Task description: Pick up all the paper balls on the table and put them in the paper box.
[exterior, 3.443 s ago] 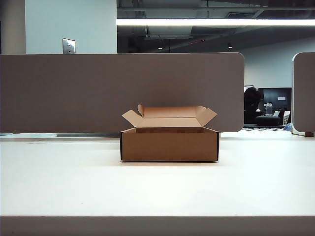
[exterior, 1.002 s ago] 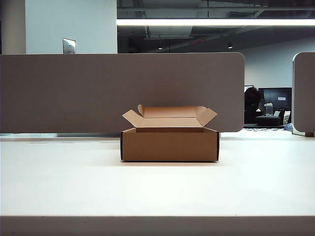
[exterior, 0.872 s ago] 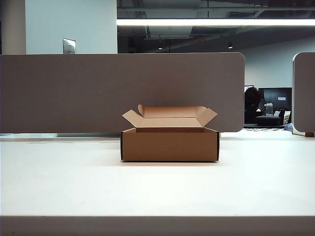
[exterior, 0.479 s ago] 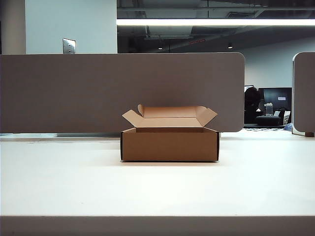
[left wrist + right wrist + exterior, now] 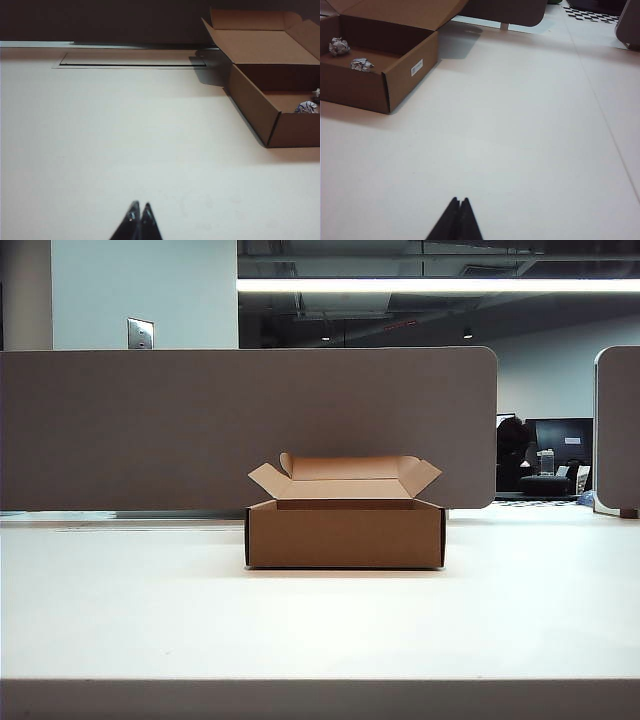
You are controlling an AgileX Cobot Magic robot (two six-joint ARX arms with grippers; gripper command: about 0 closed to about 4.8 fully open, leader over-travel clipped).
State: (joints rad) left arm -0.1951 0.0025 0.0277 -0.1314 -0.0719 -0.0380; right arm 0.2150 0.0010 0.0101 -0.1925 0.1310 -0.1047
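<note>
1. Paper balls lie inside the paper box — the right wrist view shows two wads on its floor, one beside the other, and the left wrist view shows one ball plus a white scrap at the frame edge that may be another. A third ball cannot be confirmed from these pictures.
2. Nearest the cameras, the left gripper hangs low over bare table, its jaws pressed together and holding nothing; the box sits at about two o'clock from it.
3. The right gripper is likewise pinched closed and empty, with the box at about ten o'clock.
4. No wad shows on the white top in any view, so the job looks finished or nearly so — a judgement, since part of the box floor is hidden.
5. Farther back, the box stands at twelve o'clock in the exterior view, flaps spread open, in front of the grey divider.
6. Risks from here: a ball out of sight behind the box could be missed; an arm swinging in low could catch a spread flap and shove the light box; a closed gripper sent to pick would only push a wad away.
</note>
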